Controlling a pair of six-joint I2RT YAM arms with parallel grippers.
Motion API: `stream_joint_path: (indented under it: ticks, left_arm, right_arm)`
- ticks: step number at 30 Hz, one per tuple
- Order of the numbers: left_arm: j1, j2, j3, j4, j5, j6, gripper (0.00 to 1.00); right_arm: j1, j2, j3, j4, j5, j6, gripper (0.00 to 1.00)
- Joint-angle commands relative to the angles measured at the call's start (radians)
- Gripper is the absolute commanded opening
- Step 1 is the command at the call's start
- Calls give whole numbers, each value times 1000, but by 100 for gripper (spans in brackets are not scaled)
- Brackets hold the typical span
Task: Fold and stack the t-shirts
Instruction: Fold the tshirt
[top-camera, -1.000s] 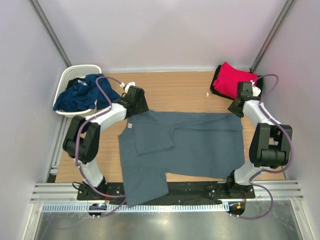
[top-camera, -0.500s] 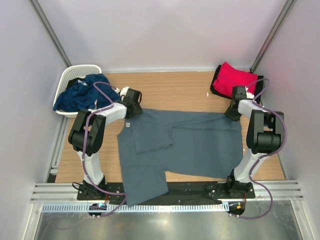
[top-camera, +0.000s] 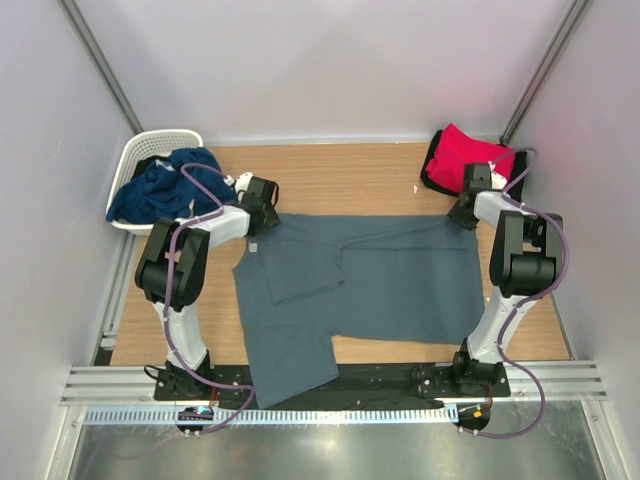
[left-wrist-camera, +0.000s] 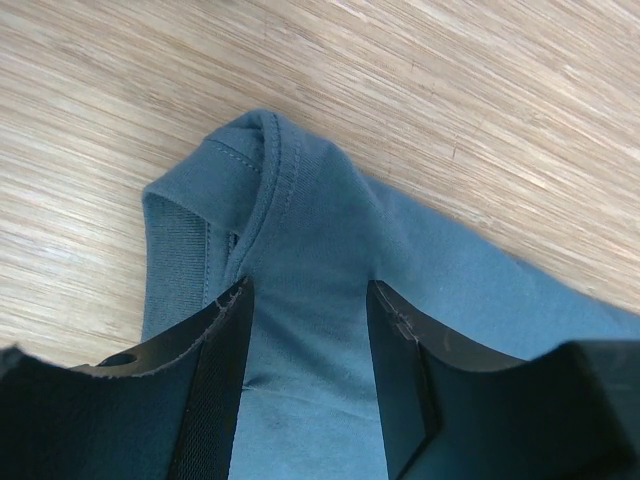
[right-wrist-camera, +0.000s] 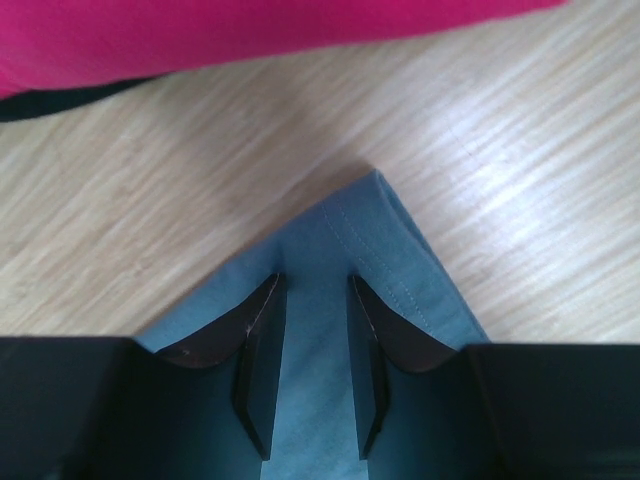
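The slate grey-blue t-shirt (top-camera: 380, 280) lies spread on the wooden table, one sleeve folded in and its lower left part hanging over the near edge. My left gripper (top-camera: 262, 200) is at its far left corner, with the jaws half open over the shoulder and collar cloth (left-wrist-camera: 300, 250). My right gripper (top-camera: 464, 212) is at the far right corner, jaws part open on the hem corner (right-wrist-camera: 330, 260). A folded red t-shirt (top-camera: 470, 160) lies on a black one at the far right. A navy t-shirt (top-camera: 160, 190) hangs out of the basket.
The white lattice basket (top-camera: 150, 145) stands at the far left corner of the table. The red shirt (right-wrist-camera: 250, 35) lies just beyond my right fingertips. Bare wood (top-camera: 340, 175) lies beyond the grey shirt. Grey walls close in on both sides.
Both grippers have moved a little away from the bases, and the grey shirt's far edge has slid with them toward the back of the table.
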Motion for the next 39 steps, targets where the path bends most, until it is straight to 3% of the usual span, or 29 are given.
stream_joint_path:
  ticks: [1,8,14,22,39]
  left_arm:
    - [25,-15,-20,-22,-20,64,51]
    - [25,-142,21,-43,17,156,56]
    - [25,-236,31,-36,22,175,59]
    - [25,-118,23,3,85,91,54]
    - [102,77,63,-7,114,66,50]
  right_arm:
    - [-5,3,67,28,-47,-19,36]
    - [55,-160,136,-84,-104,-55,39]
    - [93,-237,86,-99,-102,-58,41]
    - [146,-167,17,-104,-87,-13,39]
    - [147,81,76,-92,-20,20,38]
